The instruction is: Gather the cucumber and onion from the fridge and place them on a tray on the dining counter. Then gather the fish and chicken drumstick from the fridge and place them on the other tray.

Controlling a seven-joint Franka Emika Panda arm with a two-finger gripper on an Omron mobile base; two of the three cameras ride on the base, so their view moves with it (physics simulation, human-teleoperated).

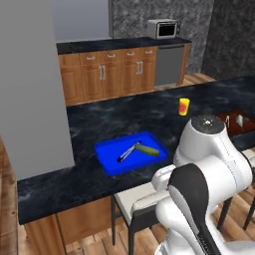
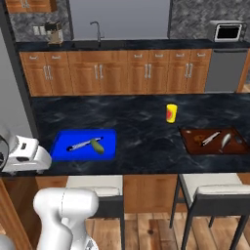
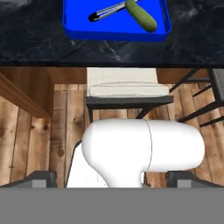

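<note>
On the blue tray (image 1: 112, 162) atop the dining counter (image 1: 89, 122), the cucumber (image 1: 148, 149) lies beside a thin dark-handled tool (image 1: 128, 152), long axis slanted across the tray. Claw (image 3: 111, 180) spread wide, empty, pulled back over the stool (image 3: 127, 89), tray ahead. Onion's next, I'd guess, back at the fridge.

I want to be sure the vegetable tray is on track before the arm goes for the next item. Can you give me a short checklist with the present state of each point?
1. Cucumber lies inside the blue tray: ok.
2. Onion on the blue tray: not ok, none there; a slim dark-handled utensil lies beside the cucumber.
3. Blue tray sits fully on the dining counter: ok.
4. Gripper open and holding nothing: ok.
5. Reddish-brown tray holds the fish and drumstick: cannot tell; small items lie on it.
</note>
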